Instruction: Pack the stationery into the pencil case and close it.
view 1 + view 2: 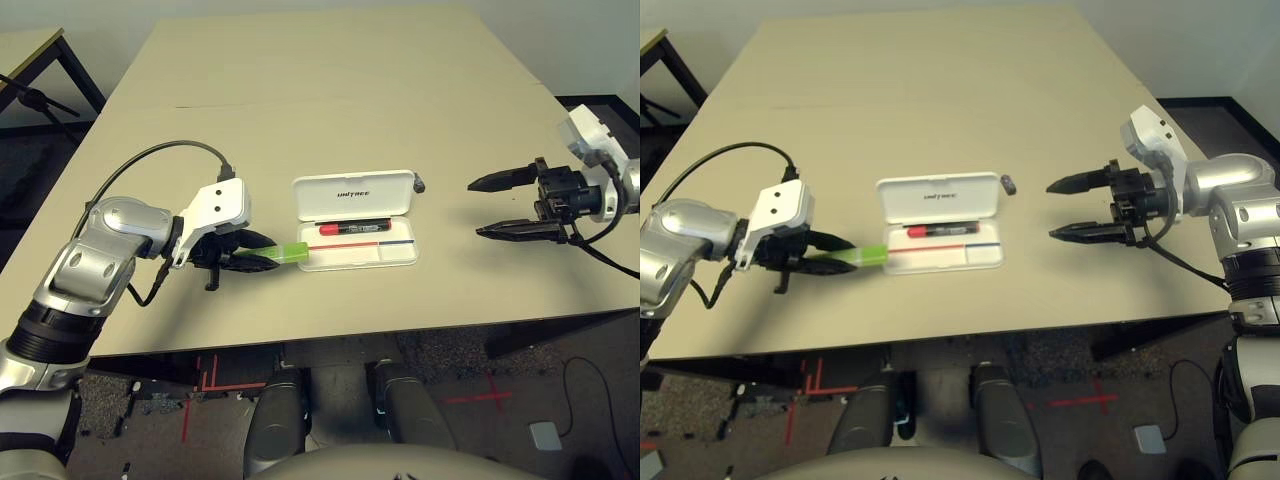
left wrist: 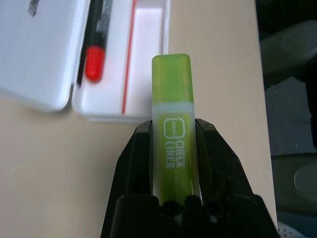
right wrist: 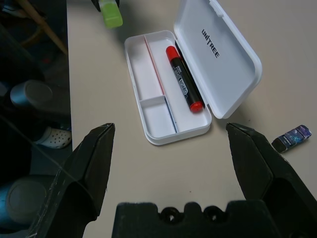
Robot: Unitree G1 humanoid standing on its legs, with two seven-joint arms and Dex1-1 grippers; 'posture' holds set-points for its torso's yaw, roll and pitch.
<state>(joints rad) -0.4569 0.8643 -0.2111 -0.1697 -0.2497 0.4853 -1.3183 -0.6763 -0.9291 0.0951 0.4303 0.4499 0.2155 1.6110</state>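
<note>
The white pencil case (image 1: 330,203) lies open at the table's middle, its lid tipped back. The red marker (image 1: 353,227) lies inside along the hinge side, also seen as the marker (image 3: 184,82). My left gripper (image 1: 262,251) is shut on the light-green highlighter, whose free end reaches the case's left edge just above the table. The highlighter (image 2: 171,79) sits squarely between the black fingers (image 2: 136,158). A tiny dark piece (image 1: 419,185) rests on the table at the lid's right corner. My right gripper (image 1: 474,208) hangs open to the right of the case, holding nothing.
The table's front edge (image 1: 300,340) runs close below the case. A black cable (image 1: 170,150) loops from my left wrist over the table. Another table's corner (image 1: 30,50) stands at far left. Bare tabletop stretches behind the case.
</note>
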